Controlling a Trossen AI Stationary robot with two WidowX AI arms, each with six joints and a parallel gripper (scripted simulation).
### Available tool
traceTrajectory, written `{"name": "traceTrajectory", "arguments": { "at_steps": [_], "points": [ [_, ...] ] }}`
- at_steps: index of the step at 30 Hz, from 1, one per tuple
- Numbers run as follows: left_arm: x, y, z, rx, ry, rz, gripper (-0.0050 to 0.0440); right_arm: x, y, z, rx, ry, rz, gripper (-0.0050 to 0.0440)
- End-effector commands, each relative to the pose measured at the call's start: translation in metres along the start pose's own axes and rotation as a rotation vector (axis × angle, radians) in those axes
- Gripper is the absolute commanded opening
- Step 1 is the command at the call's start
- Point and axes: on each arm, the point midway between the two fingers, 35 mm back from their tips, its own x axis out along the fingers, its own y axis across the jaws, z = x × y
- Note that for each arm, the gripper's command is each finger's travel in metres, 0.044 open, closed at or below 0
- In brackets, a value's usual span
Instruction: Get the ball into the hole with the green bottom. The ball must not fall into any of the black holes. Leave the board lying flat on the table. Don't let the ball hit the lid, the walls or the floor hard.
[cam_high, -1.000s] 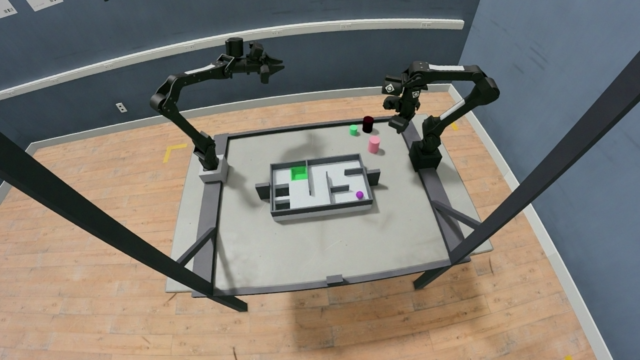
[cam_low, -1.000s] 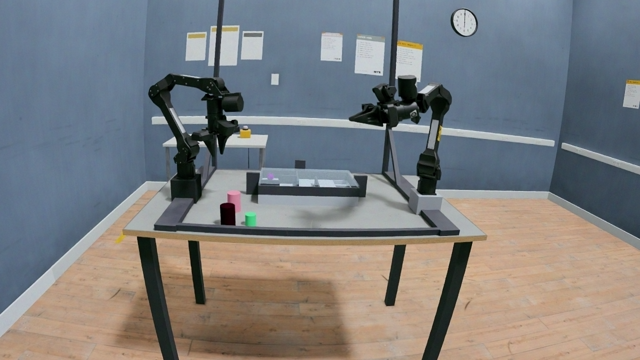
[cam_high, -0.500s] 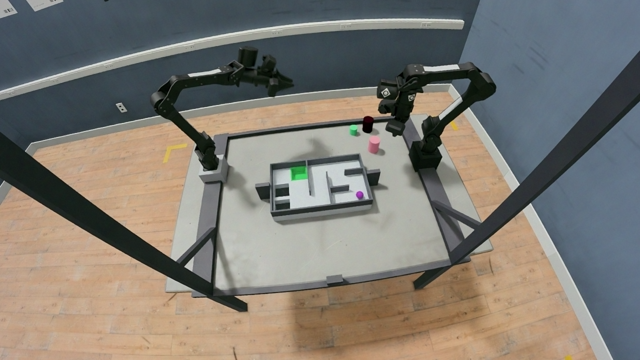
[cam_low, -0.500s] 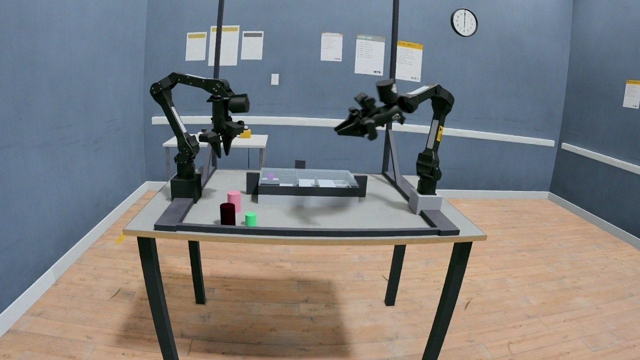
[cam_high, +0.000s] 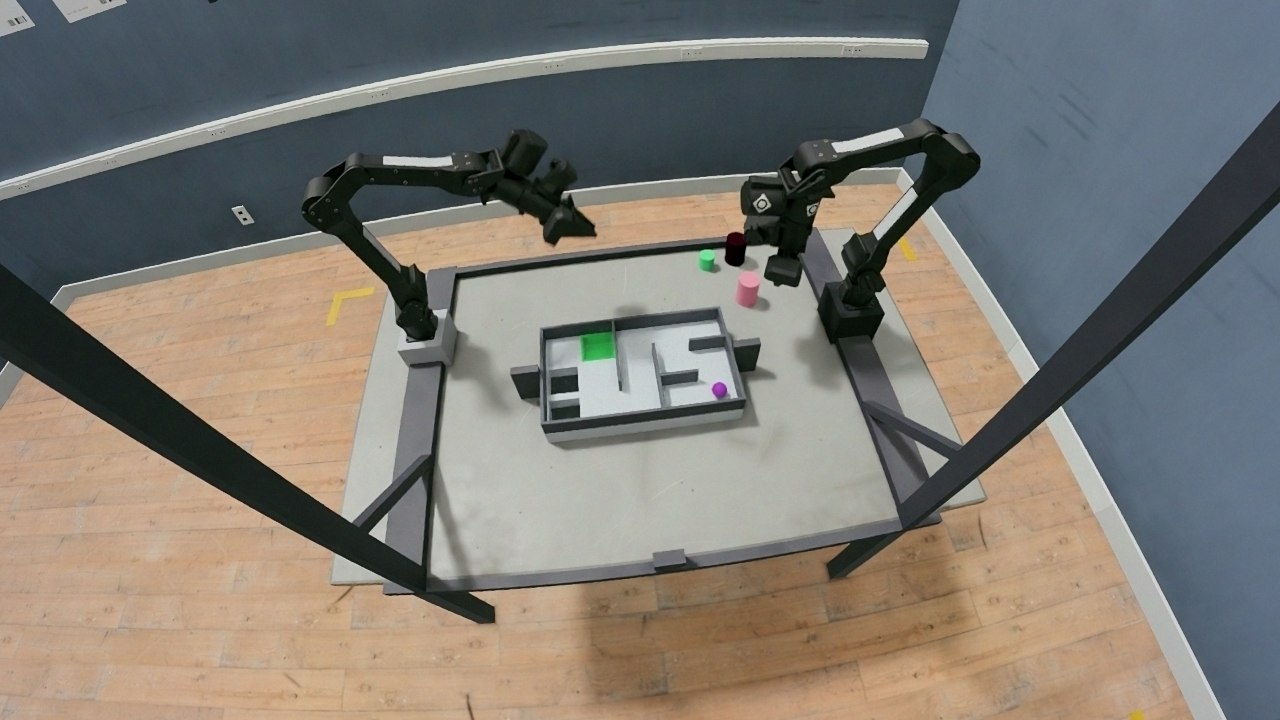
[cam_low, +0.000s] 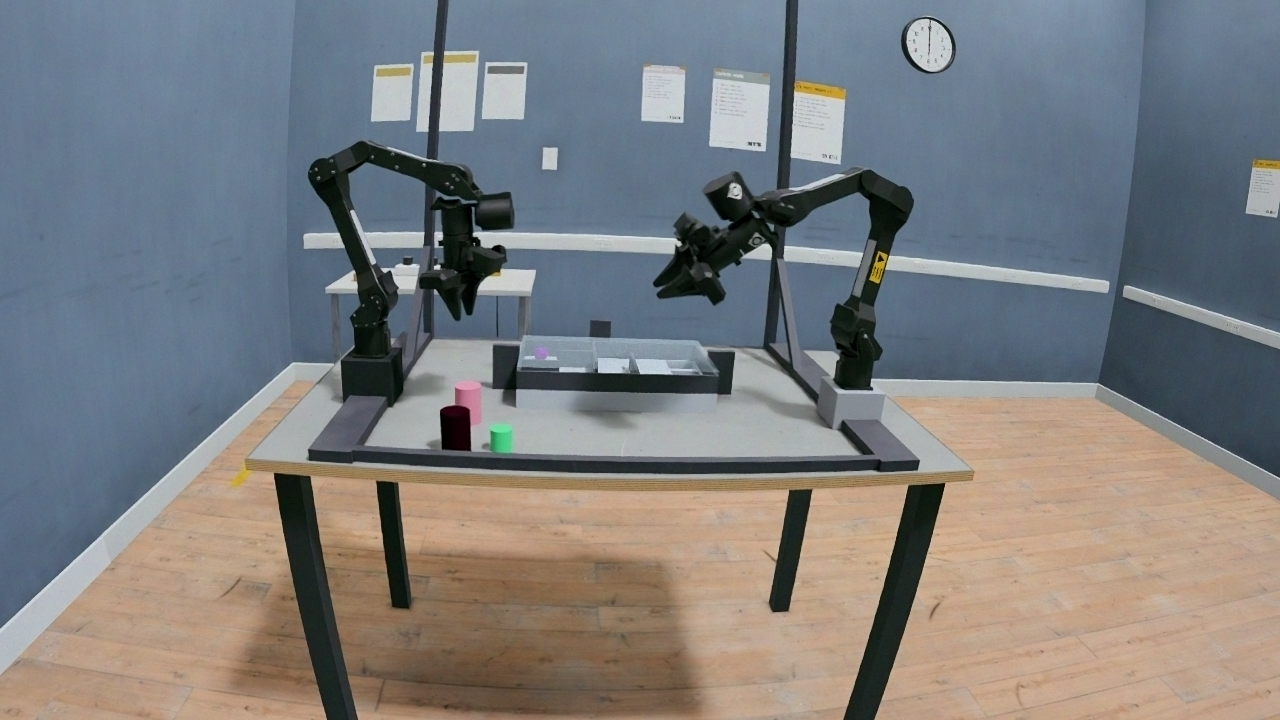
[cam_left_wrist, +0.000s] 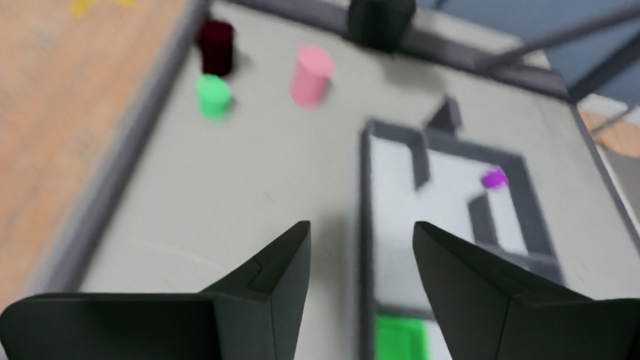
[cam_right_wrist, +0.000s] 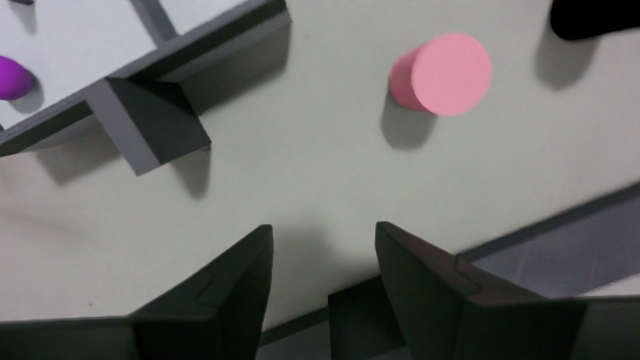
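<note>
Approach step: both arms' partly parted, unladen jaws (cam_high: 572, 231) (cam_low: 691, 293) must next reach the dark rectangular handles (cam_high: 525, 382) (cam_low: 725, 371) of the grey walled maze board (cam_high: 642, 417) (cam_low: 617, 383) (cam_left_wrist: 366, 225) (cam_right_wrist: 220, 30), purple ball undisturbed.

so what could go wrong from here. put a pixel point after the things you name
The purple ball (cam_high: 719, 390) (cam_low: 541, 353) (cam_left_wrist: 495, 178) (cam_right_wrist: 14, 79) could roll too far if the maze board (cam_high: 644, 416) (cam_low: 617, 383) is tipped sharply, perhaps past the green-bottomed hole (cam_high: 597, 346) (cam_left_wrist: 401, 337) into a black hole (cam_high: 563, 382) at the same end.

It may also hit a wall hard, since it sits loose near a corner.

If only one handle (cam_high: 746, 354) (cam_low: 504, 366) (cam_right_wrist: 150, 122) gets lifted first, the board could tilt early; neither gripper holds one.
</note>
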Motion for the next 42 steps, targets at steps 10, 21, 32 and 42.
{"name": "traceTrajectory", "arguments": {
  "at_steps": [10, 21, 32, 42],
  "points": [
    [0.013, -0.07, -0.075, -0.032, 0.247, 0.0, 0.018, 0.008, 0.031, 0.015, -0.141, -0.04, 0.004, 0.018],
    [0.0, -0.113, -0.146, 0.021, 0.434, 0.066, 0.018, 0.021, 0.061, 0.02, -0.267, -0.062, 0.005, 0.018],
    [-0.032, -0.136, -0.213, 0.155, 0.556, 0.179, 0.018, 0.036, 0.095, 0.018, -0.401, -0.083, 0.01, 0.018],
    [-0.044, -0.135, -0.232, 0.215, 0.575, 0.228, 0.018, 0.041, 0.106, 0.016, -0.443, -0.091, 0.013, 0.018]
  ]
}}
